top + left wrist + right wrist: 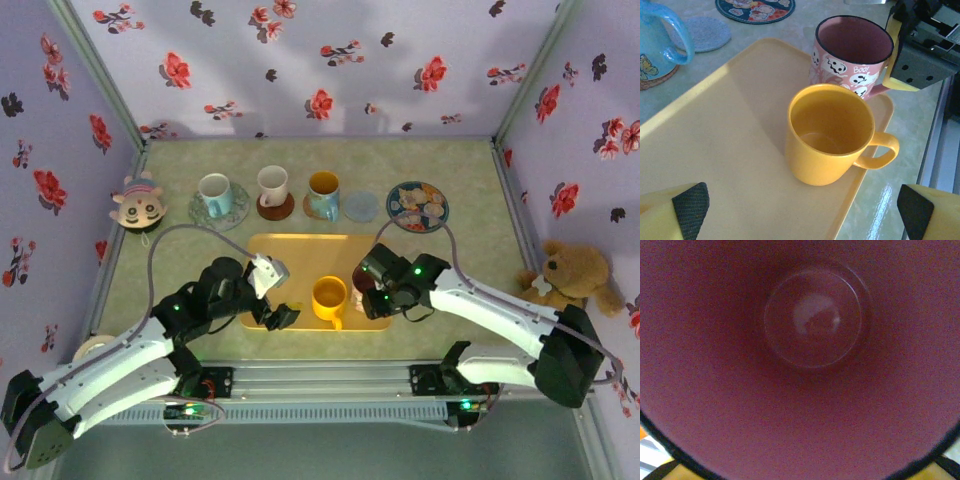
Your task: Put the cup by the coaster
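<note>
Floral-papered walls (pixel 320 60); pale green table (pixel 470 170); yellow tray (pixel 730 130), near centre. Right arm bent over the tray's right edge, right gripper (pixel 374 290) touching pink cup (pixel 852 42), grip undeterminable. Left gripper (pixel 800 212) spread wide, well above tray. Grey coaster (pixel 361 206) beyond, far side.

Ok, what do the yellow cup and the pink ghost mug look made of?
Yellow cup: probably plastic, matte, uniform colour with soft highlights.
Pink ghost mug: likely glazed ceramic, with printed ghosts, a dark rim and a glossy glint on its inner base.
</note>
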### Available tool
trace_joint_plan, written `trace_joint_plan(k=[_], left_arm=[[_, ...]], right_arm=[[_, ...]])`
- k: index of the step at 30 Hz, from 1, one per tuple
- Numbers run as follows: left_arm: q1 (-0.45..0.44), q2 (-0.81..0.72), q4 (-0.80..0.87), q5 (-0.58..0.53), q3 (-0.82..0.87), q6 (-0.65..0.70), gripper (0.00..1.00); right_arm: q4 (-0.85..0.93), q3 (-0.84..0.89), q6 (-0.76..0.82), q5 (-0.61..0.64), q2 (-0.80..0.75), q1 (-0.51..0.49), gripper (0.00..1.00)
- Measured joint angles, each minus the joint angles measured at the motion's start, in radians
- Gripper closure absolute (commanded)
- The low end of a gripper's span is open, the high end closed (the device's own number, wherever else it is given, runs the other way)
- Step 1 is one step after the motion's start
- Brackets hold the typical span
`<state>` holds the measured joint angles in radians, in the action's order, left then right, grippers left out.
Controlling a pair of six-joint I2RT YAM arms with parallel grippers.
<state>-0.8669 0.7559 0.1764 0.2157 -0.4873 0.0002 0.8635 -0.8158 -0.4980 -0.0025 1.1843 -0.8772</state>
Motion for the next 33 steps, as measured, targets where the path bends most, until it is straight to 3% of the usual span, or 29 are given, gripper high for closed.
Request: trace_joint_plan(k=[12, 24, 33], left_arm=[[-0.001, 0.0, -0.044, -0.026, 0.011, -0.002, 0.0], [-0.002, 0.0, -0.05, -0.06, 0.011, -0.002, 0.0], [-0.002, -0.003, -0.06, -0.074, 0.011, -0.002, 0.0]], right_arm=[[-0.003, 0.0, 0.011, 0.0, 0.058, 0.0, 0.72], [0.0, -0.031, 0.027, 0.026, 0.087, 0.0, 1.0], [0.002, -0.038, 0.039, 0.041, 0.072, 0.0, 1.0]])
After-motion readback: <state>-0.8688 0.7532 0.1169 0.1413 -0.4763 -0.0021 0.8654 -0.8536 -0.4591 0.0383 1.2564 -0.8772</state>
